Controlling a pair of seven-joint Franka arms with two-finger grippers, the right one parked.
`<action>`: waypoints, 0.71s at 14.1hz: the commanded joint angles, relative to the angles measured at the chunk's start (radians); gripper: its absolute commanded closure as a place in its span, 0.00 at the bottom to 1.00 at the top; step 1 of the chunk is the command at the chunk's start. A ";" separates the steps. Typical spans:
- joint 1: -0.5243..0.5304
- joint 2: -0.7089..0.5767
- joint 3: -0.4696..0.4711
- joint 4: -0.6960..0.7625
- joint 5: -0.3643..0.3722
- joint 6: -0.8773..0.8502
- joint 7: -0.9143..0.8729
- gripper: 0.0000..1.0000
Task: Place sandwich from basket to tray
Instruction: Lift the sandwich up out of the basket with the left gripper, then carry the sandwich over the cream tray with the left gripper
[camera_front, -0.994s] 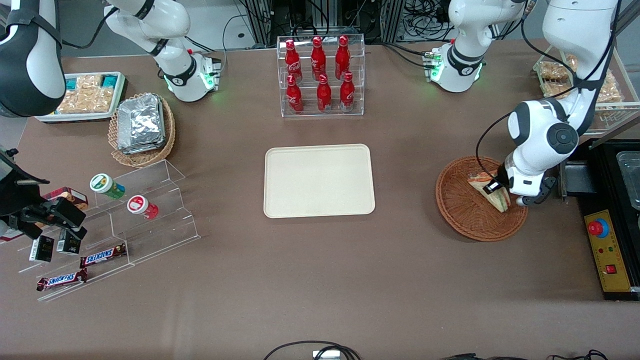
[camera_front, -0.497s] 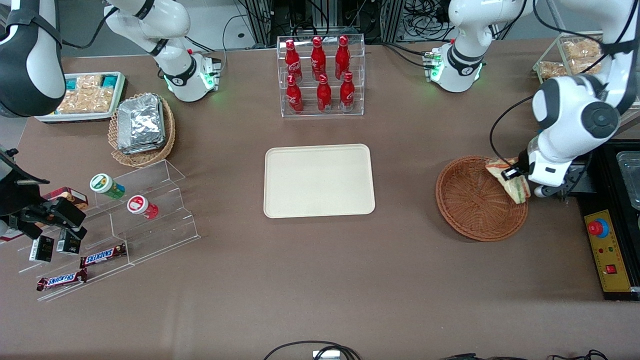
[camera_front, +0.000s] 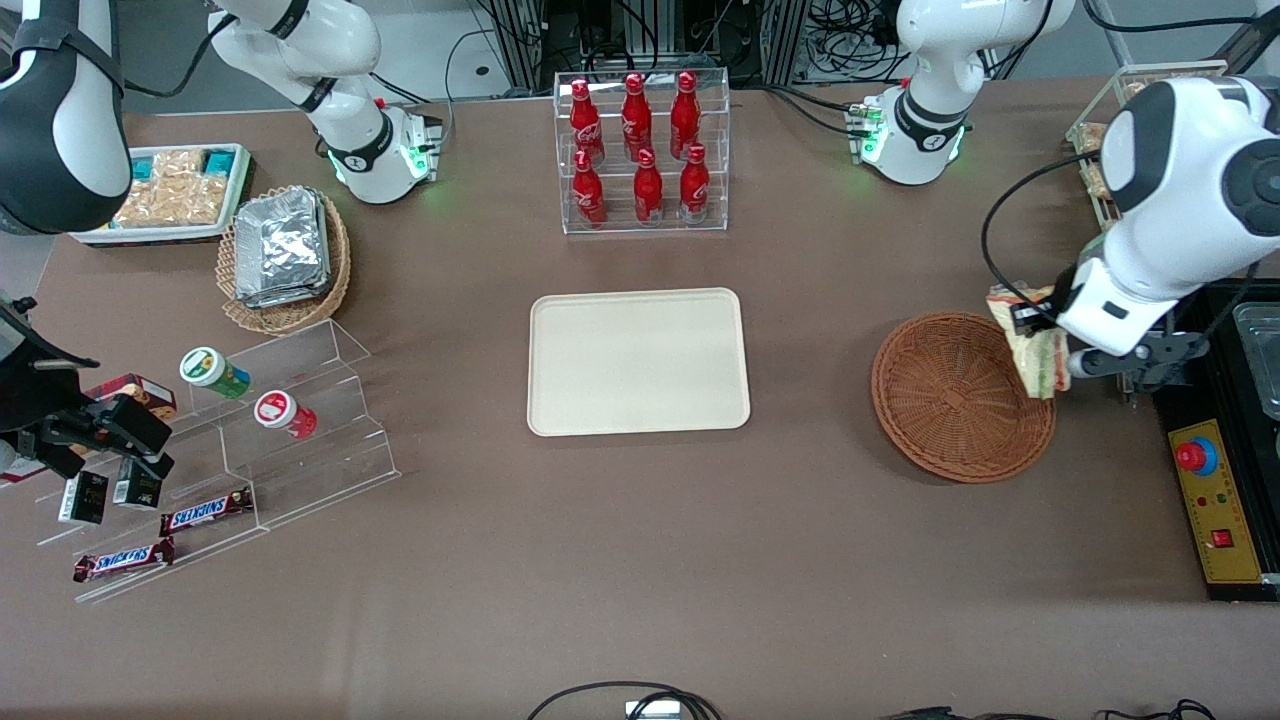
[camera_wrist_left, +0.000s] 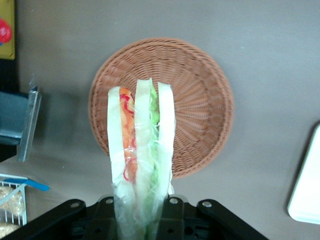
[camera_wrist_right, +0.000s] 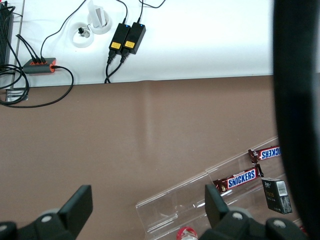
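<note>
My left gripper (camera_front: 1042, 345) is shut on the sandwich (camera_front: 1032, 340), a clear-wrapped wedge of pale bread with orange, red and green filling. It hangs in the air above the rim of the round reddish-brown basket (camera_front: 950, 400), at the edge toward the working arm's end of the table. In the left wrist view the sandwich (camera_wrist_left: 141, 150) stands between the black fingers of the gripper (camera_wrist_left: 141, 212), with the empty basket (camera_wrist_left: 200, 105) below it. The cream tray (camera_front: 638, 361) lies flat and bare at the table's middle; a corner of the tray (camera_wrist_left: 306, 195) shows in the wrist view.
A clear rack of red bottles (camera_front: 641, 150) stands farther from the camera than the tray. A black box with a red stop button (camera_front: 1196, 456) lies beside the basket. Toward the parked arm's end are a tan basket with foil packets (camera_front: 284, 250) and a clear stepped stand (camera_front: 250, 440) with snacks.
The gripper has lifted the sandwich out of the basket, rising and shifting toward the working arm's end of the table. The basket is now empty.
</note>
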 joint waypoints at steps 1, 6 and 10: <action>0.002 0.019 -0.094 0.068 -0.009 -0.029 0.029 1.00; 0.002 0.089 -0.301 0.131 -0.021 -0.021 0.040 1.00; -0.002 0.173 -0.454 0.142 -0.001 0.010 -0.066 1.00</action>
